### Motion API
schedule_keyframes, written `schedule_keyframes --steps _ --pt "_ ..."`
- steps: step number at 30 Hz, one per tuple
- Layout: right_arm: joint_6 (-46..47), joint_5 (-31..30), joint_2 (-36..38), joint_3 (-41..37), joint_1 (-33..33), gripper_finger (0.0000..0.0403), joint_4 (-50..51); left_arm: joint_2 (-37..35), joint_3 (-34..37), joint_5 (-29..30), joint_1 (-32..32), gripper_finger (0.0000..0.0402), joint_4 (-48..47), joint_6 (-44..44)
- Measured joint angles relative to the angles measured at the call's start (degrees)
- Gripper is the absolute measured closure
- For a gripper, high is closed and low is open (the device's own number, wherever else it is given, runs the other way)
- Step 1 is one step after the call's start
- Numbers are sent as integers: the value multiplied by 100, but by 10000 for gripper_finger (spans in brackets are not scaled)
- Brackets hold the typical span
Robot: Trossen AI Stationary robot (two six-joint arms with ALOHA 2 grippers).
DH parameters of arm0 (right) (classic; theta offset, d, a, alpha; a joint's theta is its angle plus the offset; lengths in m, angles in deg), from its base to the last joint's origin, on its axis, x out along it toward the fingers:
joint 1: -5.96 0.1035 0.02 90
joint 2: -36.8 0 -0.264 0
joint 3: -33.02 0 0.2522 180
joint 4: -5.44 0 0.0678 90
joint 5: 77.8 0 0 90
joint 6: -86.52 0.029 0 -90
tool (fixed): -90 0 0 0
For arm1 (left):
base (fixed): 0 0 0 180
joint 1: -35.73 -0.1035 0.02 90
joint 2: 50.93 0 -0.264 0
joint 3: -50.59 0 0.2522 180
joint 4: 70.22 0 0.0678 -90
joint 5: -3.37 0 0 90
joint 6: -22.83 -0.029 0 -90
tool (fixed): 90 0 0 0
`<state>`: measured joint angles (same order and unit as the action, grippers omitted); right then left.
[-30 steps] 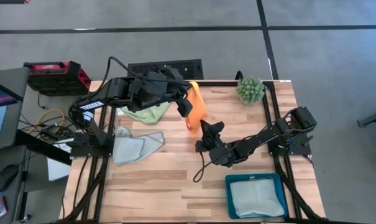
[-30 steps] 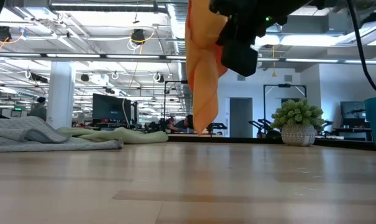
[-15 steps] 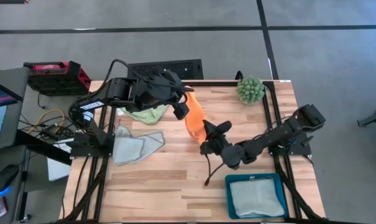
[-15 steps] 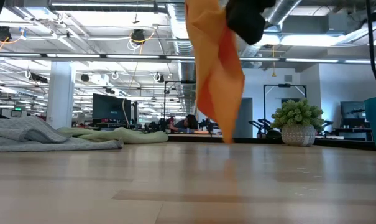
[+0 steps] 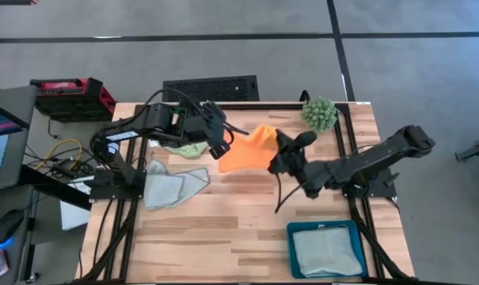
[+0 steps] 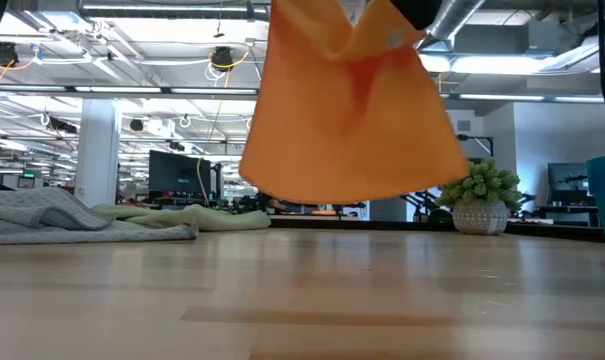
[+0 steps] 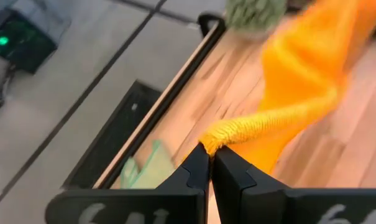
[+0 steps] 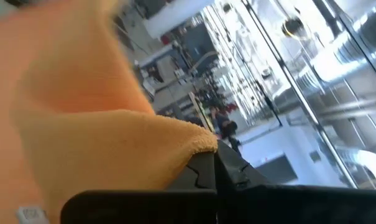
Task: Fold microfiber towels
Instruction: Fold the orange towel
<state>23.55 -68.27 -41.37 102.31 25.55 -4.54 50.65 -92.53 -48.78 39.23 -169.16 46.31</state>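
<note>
Right now your orange towel [image 5: 247, 152] hangs in the air over the far middle of the table [image 5: 223, 229], held between both arms and clear of the wood, as the low view shows by the gap under its lower hem. Its long axis runs across the table from one arm to the other. The left tool [image 5: 221, 149] is pinched shut on one corner, the bunched hem caught between its closed tips in the left wrist view. The right tool [image 5: 277, 152] is closed tight on the opposite edge, the fold of cloth sitting right at its tips in the right wrist view. So each arm is nearest its own end, and the lay-down turns on keeping that line level and lowering toward the bare boards nearer you.

Off to the left lie the light green towel [image 5: 184, 147], partly under the left arm, and the blue-grey towel [image 5: 169, 184]; the mint towel [image 5: 326, 252] rests in the teal tray [image 5: 291, 252].

The upper edge of the orange cloth is cut off in the low view, but the dip in its middle shows that it is slack.
</note>
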Motion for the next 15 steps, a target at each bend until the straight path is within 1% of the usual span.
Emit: schedule_keyframes --steps 3,7,9,11,15 --pt "78 -6 278 1 -229 401 297 13 266 192 0 401 -73 170" --pt "181 -46 537 0 -553 401 901 1 673 181 -93 401 -107 324" --pt "431 -5 633 0 -728 401 1272 11 895 219 -164 401 -86 440" --pt "840 242 716 0 -920 401 1776 9 1079 393 -256 401 -28 545" --pt "1932 1262 841 0 -1334 401 2873 9 1440 750 -500 401 341 584"
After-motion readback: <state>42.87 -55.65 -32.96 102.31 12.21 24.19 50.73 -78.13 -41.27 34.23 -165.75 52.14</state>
